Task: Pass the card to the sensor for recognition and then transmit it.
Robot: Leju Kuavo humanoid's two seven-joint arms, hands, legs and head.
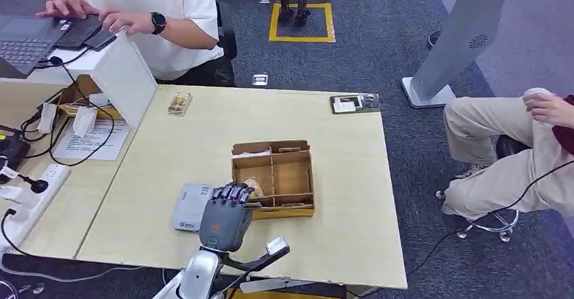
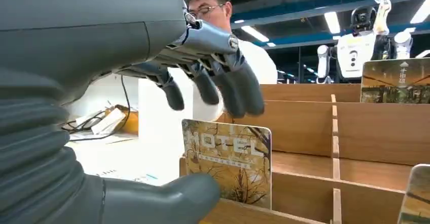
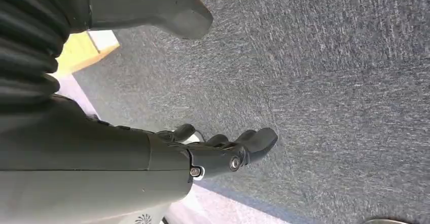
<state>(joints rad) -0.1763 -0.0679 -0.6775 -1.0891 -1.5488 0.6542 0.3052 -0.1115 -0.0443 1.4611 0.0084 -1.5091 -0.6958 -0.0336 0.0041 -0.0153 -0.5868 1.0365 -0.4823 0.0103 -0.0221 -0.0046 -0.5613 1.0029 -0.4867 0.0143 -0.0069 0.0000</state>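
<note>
The left hand [image 1: 227, 212] reaches over the table [image 1: 338, 170] to the near left corner of a wooden box [image 1: 273, 178] split into compartments. In the left wrist view its dark fingers [image 2: 223, 84] are spread above a card [image 2: 228, 160] printed "HOTEL", and the thumb [image 2: 162, 203] lies low in front of it. The card stands upright in the box's near left compartment. The hand is open around the card, and no finger plainly touches it. Two more cards show at the edges of that view, one [image 2: 395, 81] standing farther back in the box and one [image 2: 417, 196] at the near side.

A flat grey sensor [image 1: 191, 206] lies on the table just left of the hand. The right hand [image 3: 223, 150] hangs over blue carpet [image 3: 329, 82], its fingers loosely curled and holding nothing.

A person in a white shirt [image 1: 145, 11] sits behind the table at a laptop [image 1: 24, 42]. Another person [image 1: 514, 150] sits on a stool to the right.
</note>
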